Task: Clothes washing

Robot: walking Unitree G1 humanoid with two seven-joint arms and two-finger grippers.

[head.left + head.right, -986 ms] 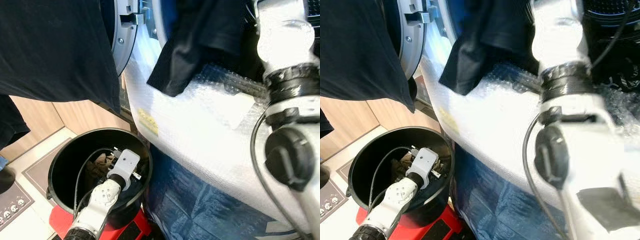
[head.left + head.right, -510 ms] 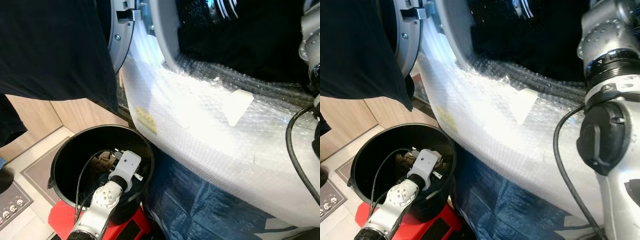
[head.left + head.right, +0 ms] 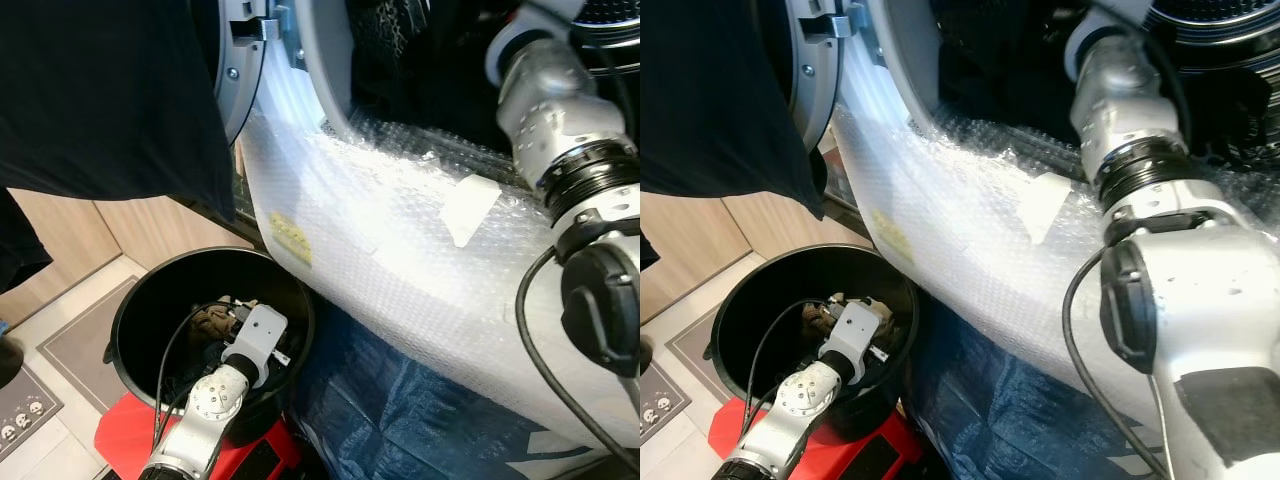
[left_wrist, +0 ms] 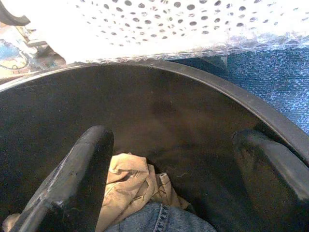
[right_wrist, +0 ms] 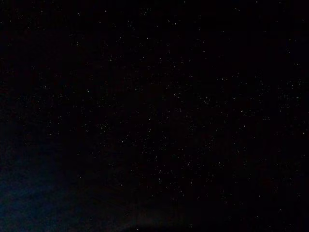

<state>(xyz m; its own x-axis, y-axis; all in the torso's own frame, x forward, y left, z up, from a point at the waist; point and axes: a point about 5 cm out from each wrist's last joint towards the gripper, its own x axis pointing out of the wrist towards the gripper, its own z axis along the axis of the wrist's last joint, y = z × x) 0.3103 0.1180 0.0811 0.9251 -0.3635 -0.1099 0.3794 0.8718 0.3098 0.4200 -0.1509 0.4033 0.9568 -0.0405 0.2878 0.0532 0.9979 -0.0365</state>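
A black bucket [image 3: 128,312] stands on the floor below the washing machine, with tan cloth [image 4: 128,181] and blue denim [image 4: 154,217] at its bottom. My left gripper [image 4: 174,140] hangs inside the bucket just above these clothes, open, with nothing between its fingers [image 4: 82,174]. My right arm [image 3: 545,110] reaches up into the machine's drum opening, where dark clothes [image 3: 420,60] lie. The arm's far end is lost in the dark drum, and the right wrist view is black.
A large black garment [image 3: 100,100] hangs over the open machine door [image 3: 245,60] at upper left. Bubble wrap [image 3: 400,250] covers the machine's front, with blue fabric [image 3: 400,420] below it. The bucket rests on a red base [image 3: 120,440].
One second ago a black garment hung from the drum's edge beside my right arm. It is now inside the drum, with the arm reaching deeper. The left arm has barely moved.
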